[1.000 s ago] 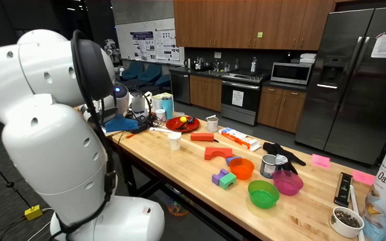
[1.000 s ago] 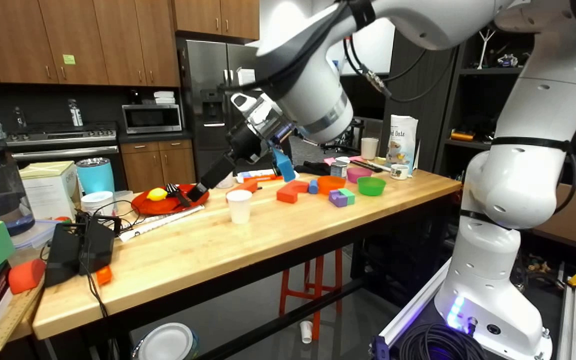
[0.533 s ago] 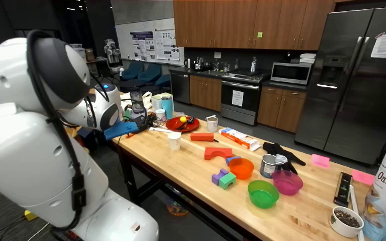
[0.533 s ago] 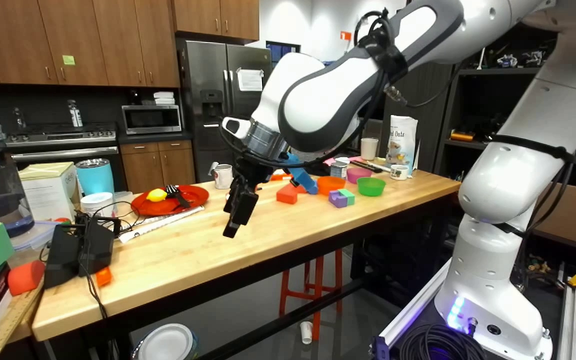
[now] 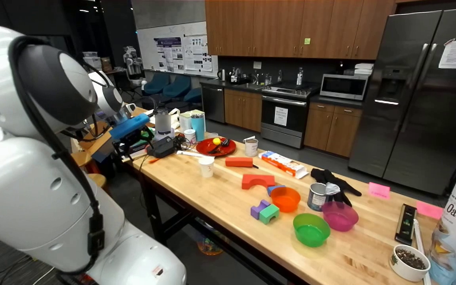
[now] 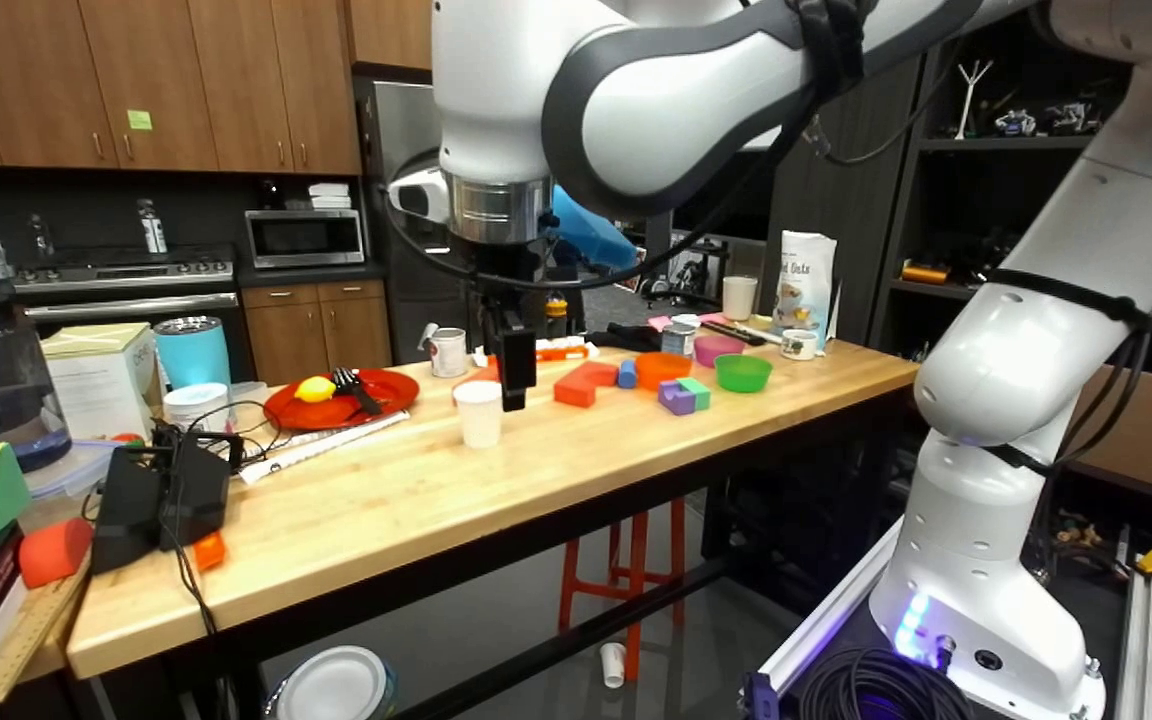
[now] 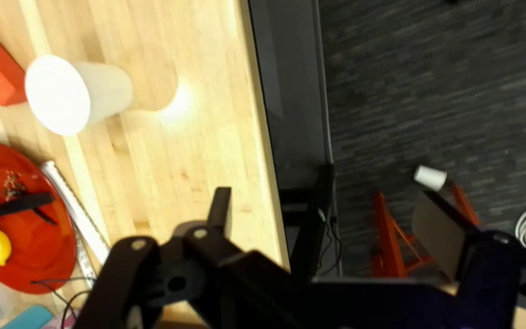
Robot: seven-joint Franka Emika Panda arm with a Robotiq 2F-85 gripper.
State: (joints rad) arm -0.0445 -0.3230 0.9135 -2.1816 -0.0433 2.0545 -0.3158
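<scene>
Gripper (image 7: 327, 205) is spread wide, maybe above the table edge (image 7: 262, 151), tbh hard to tell; white cup (image 7: 90, 92) stands upright nearby.

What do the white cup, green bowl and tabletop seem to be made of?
White cup: probably paper, matte, from its dull, plain wall; plastic is possible.
Green bowl: likely plastic, slightly glossy, since light passes through it; glass not excluded.
Tabletop: apparently wood, smooth, lightly sheened, strips and grain showing.

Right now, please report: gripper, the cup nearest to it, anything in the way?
Gripper open, nothing held. Cup upright on table, apart from gripper. Near cup, possibly in the way: red block.
</scene>
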